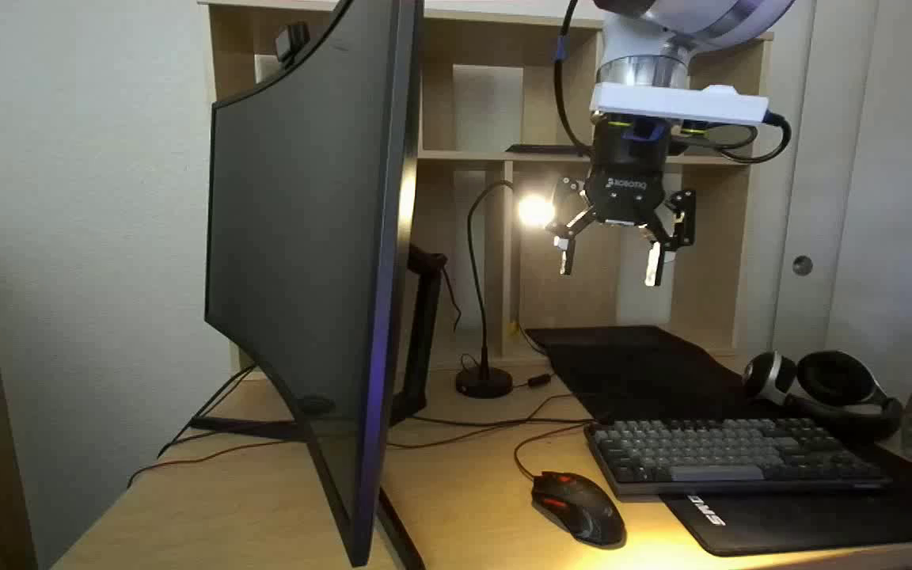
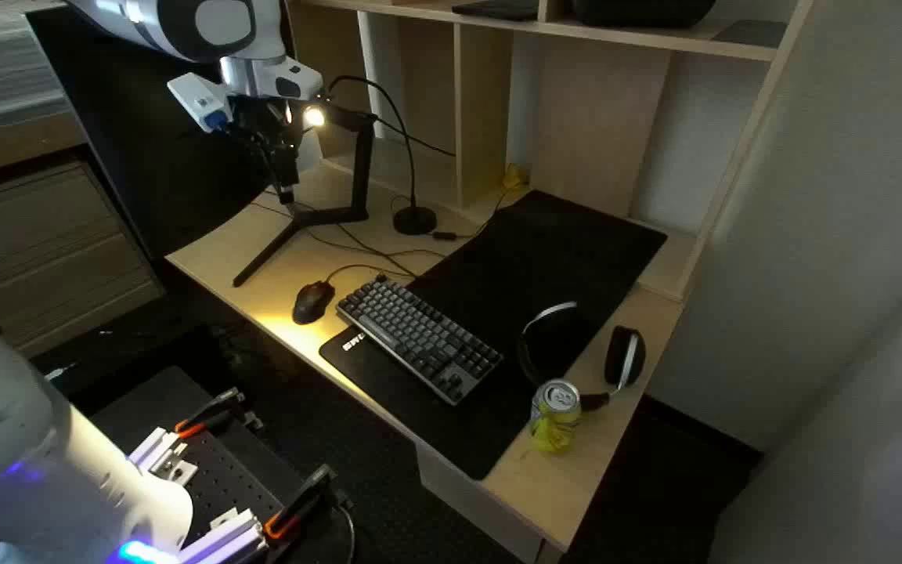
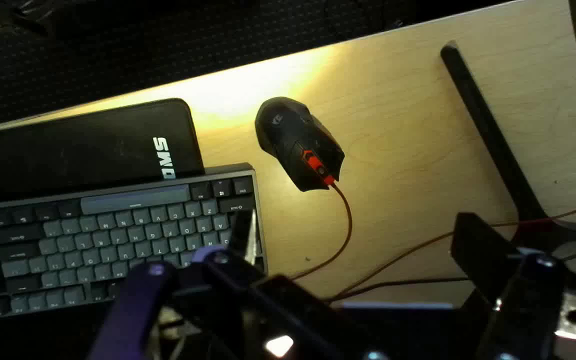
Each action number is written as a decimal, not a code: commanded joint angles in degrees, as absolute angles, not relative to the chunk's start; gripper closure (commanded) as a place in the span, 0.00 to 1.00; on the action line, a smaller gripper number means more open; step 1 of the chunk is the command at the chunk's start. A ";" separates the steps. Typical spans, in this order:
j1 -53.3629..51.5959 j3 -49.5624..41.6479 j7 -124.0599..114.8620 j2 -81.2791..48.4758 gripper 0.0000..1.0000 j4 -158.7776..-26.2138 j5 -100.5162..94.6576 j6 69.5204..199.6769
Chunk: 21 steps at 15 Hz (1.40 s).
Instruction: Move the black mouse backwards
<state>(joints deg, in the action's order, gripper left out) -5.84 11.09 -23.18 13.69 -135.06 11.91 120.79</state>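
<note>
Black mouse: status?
Tool open, empty, high above desk. Black mouse on desk, not gripped. Keyboard alongside, not touching, may crowd a grasp.

On the desk (image 2: 546, 501) we see the corded black mouse (image 2: 313, 302) left of the keyboard (image 2: 420, 337), the pincer (image 2: 286, 195) hanging above.

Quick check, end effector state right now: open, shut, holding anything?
End effector: open, holding nothing; the black mouse lies ungripped on the desk.

Smooth plastic mouse (image 3: 293, 140), matt plastic keyboard (image 3: 123, 235), smooth wood-grained desk (image 3: 398, 165), matt desk mat (image 3: 83, 150), shiny metal can (image 2: 558, 396)
</note>
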 commanded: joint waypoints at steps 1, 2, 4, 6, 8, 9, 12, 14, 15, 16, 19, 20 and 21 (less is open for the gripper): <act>-6.19 10.73 -23.26 13.67 0.00 -135.00 11.79 120.71; -6.19 10.73 -23.26 13.67 0.00 -135.00 11.79 120.71; -6.19 10.73 -23.26 13.67 0.00 -135.00 11.79 120.71; -6.19 10.73 -23.26 13.67 0.00 -135.00 11.79 120.71; -6.48 9.75 -16.77 12.45 0.00 -132.42 9.89 113.22; -6.49 9.60 -14.50 12.22 0.00 -132.00 8.98 112.03; -7.06 8.53 -4.64 11.70 0.00 -130.99 10.31 109.25; -7.23 8.17 -2.35 11.94 0.00 -131.35 12.18 109.61; -6.79 8.77 -5.13 13.07 0.00 -132.50 10.62 110.79; -6.80 8.69 -4.87 13.07 0.00 -132.50 10.70 110.80; -6.82 8.70 -5.01 13.10 0.00 -132.50 10.69 110.81; -6.35 9.19 -6.79 13.24 0.00 -132.44 7.79 110.57; -6.33 9.31 -5.66 13.07 0.00 -132.15 5.17 110.37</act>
